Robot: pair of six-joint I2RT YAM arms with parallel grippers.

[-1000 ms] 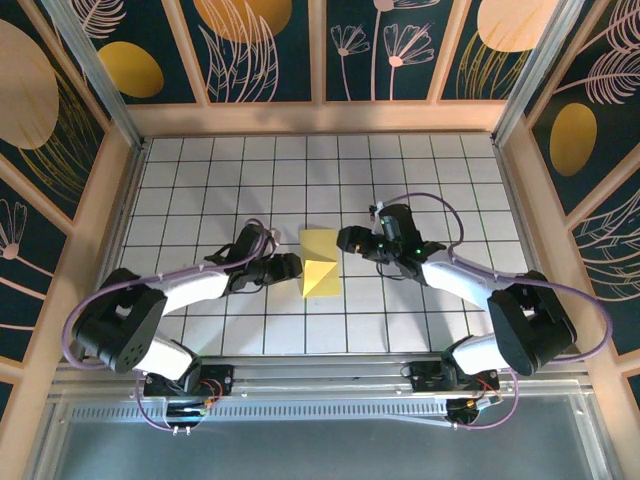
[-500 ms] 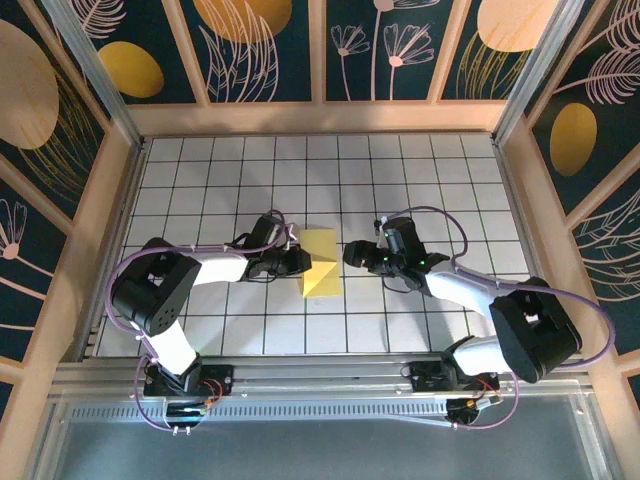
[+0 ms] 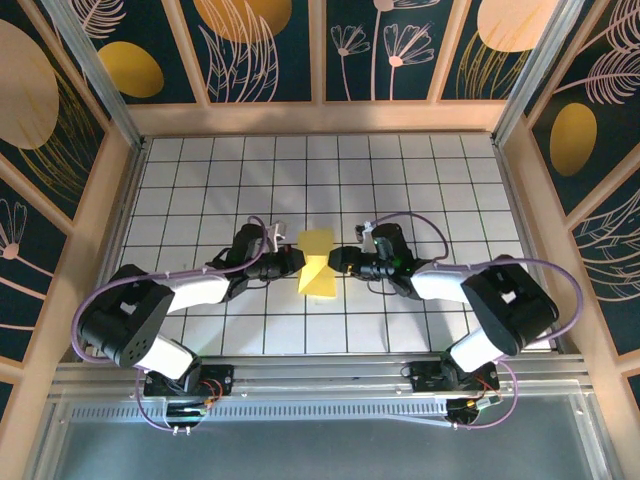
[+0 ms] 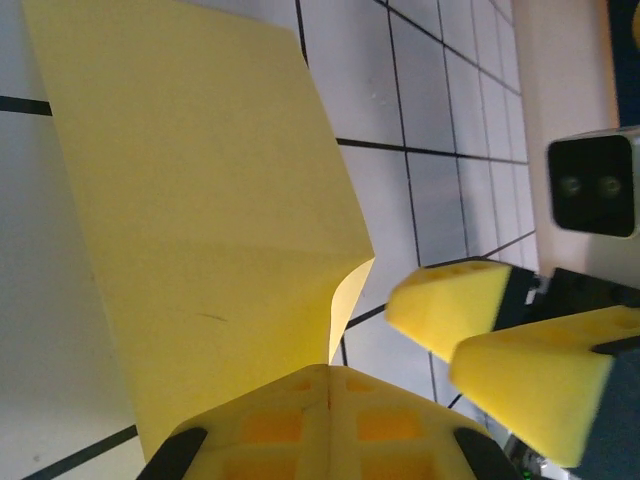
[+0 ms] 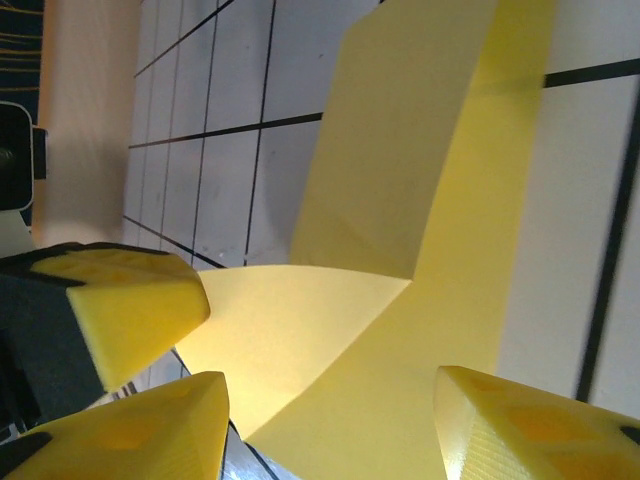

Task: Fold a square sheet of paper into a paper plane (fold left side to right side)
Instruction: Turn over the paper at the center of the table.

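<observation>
The square sheet of paper (image 3: 320, 282) is pale yellow, folded and partly raised, in the middle of the white grid table (image 3: 200, 180). My left gripper (image 3: 298, 262) is at its left edge. In the left wrist view the left gripper (image 4: 330, 372) is shut, with a curled flap of the paper (image 4: 200, 200) pinched in the seam. My right gripper (image 3: 337, 262) faces it from the right. In the right wrist view the right gripper (image 5: 330, 400) is open, its fingers (image 5: 530, 430) standing either side of the raised paper (image 5: 400, 200).
The two grippers' yellow tips face each other over the paper with a clear gap between them; the right gripper's fingers (image 4: 455, 305) show close by in the left wrist view. A wooden frame (image 3: 320, 118) walls the table. A metal rail (image 3: 320, 385) runs along the near edge.
The left gripper has shut on the paper's left edge. The right gripper has moved left up to the paper and narrowed. The paper's middle has risen and pinched in.
</observation>
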